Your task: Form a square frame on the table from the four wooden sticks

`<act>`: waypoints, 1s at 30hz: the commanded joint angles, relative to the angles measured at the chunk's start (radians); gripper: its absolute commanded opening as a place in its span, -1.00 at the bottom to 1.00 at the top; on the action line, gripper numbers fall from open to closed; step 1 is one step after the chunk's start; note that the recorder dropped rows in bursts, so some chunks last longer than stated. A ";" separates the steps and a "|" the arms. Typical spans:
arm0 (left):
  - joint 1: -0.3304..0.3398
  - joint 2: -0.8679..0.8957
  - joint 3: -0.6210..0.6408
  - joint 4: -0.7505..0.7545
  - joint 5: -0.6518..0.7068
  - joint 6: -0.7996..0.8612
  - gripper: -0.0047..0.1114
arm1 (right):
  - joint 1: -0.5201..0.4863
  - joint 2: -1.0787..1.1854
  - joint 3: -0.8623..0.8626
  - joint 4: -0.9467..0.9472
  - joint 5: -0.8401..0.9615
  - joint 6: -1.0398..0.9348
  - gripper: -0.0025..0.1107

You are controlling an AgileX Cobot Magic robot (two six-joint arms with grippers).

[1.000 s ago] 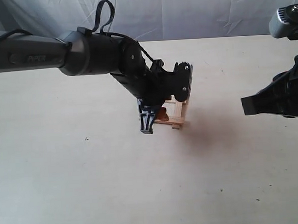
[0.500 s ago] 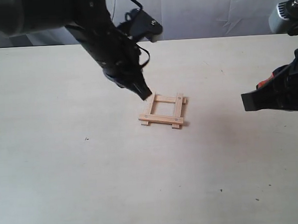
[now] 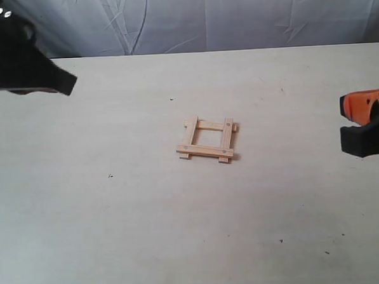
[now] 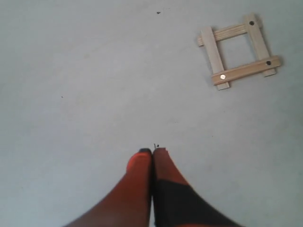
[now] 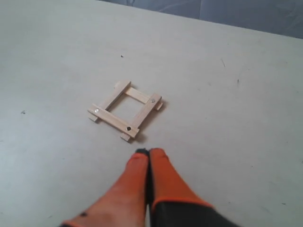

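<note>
Small open square frame (image 3: 206,152) of four light-tan wooden sticks (image 3: 227,137) lies on the pale cream table (image 3: 118,235), only tabletop inside, it seems; left gripper (image 4: 152,152) and right gripper (image 5: 148,152) pinched together, empty.

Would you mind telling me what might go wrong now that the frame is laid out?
1. The frame appears to be sticks merely overlapped, so a jolt to the table might shift them.
2. The shut right gripper points toward the frame; a low forward move could knock it apart.

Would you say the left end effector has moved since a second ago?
Yes: the left end effector has left the square frame, withdrawing to the exterior view's upper left.
</note>
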 commanded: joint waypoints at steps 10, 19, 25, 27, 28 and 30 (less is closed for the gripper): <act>0.001 -0.483 0.381 -0.076 -0.181 -0.006 -0.92 | -0.005 -0.161 0.090 -0.003 -0.115 -0.004 -0.96; 0.001 -0.554 0.381 -0.075 -0.130 -0.006 -0.92 | -0.005 -0.162 0.090 -0.001 -0.113 -0.004 -0.96; 0.001 -0.556 0.381 -0.073 -0.130 -0.006 -0.92 | -0.005 -0.163 0.094 0.000 -0.113 -0.004 -0.96; 0.001 -0.556 0.381 -0.073 -0.130 -0.006 -0.92 | -0.005 -0.179 0.094 0.000 -0.102 -0.004 -0.96; 0.001 -0.556 0.381 -0.073 -0.130 -0.006 -0.92 | -0.005 -0.189 0.094 0.000 -0.102 -0.004 -0.96; 0.001 -0.556 0.381 -0.073 -0.130 -0.006 -0.92 | -0.009 -0.215 0.094 0.000 -0.102 -0.004 -0.96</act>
